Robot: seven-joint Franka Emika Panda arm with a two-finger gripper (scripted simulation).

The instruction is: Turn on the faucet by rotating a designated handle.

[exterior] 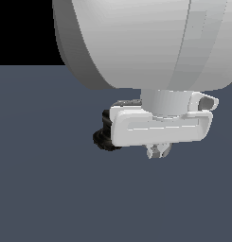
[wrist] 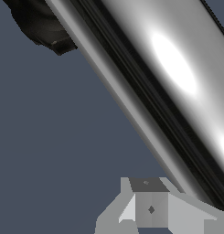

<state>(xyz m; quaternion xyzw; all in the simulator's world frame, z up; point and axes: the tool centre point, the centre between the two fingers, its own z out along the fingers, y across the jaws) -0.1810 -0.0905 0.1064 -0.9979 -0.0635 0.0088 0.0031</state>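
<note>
Nearest the exterior camera: the large white robot arm [exterior: 146, 42], its rounded grey-white housing filling the upper part of the view and hiding much of the scene behind it.

Below the housing: a short white cylindrical wrist section, then the wide white hand body lying horizontally across the view.

Under the hand body: the gripper [exterior: 158, 151], seen as small grey fingertips close together. Whether they are parted or pressed on anything cannot be told from either view.

Behind the hand body, toward the exterior view's left: the faucet [exterior: 104, 137], of which only a black ribbed portion shows, projecting past the edge of the hand. The rest is hidden by the arm.

Beneath and beyond: the floor [exterior: 46, 189], a flat slate-blue surface, with a black background above its far edge.

Wrist view, close range: one grey finger [wrist: 152, 208] in the foreground, just beside the handle [wrist: 177, 82]. The handle is a shiny chrome cylinder crossing the picture diagonally, with bright highlights and dark streaks along its length. Contact between finger and handle cannot be confirmed. Farther off, a black part of the faucet lies beside the chrome bar.
</note>
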